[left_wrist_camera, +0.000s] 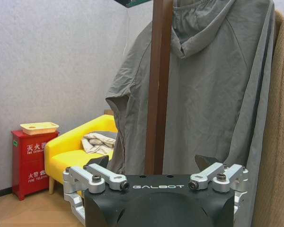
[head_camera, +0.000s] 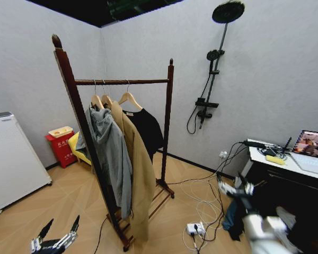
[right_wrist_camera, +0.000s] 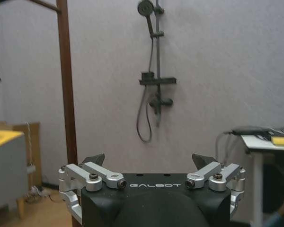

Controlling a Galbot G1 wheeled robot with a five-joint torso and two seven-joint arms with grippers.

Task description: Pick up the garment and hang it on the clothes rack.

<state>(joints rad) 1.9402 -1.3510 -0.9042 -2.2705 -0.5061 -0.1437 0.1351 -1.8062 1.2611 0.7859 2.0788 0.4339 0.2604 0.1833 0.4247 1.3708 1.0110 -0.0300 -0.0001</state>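
Both tools, left tool [head_camera: 57, 236] and right tool [head_camera: 234, 186], hung low, spread wide and empty; T-shirt [head_camera: 146, 128] already hung on rack [head_camera: 122, 82].

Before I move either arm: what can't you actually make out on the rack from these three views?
- The garment: head view, mostly hidden behind the tan coat; its chest print cannot be seen.
- The clothes rack: its base is partly covered by the coat and the grey hoodie.
- Left gripper: cut off by the head view's bottom edge.
- Right gripper: small against dark clutter.
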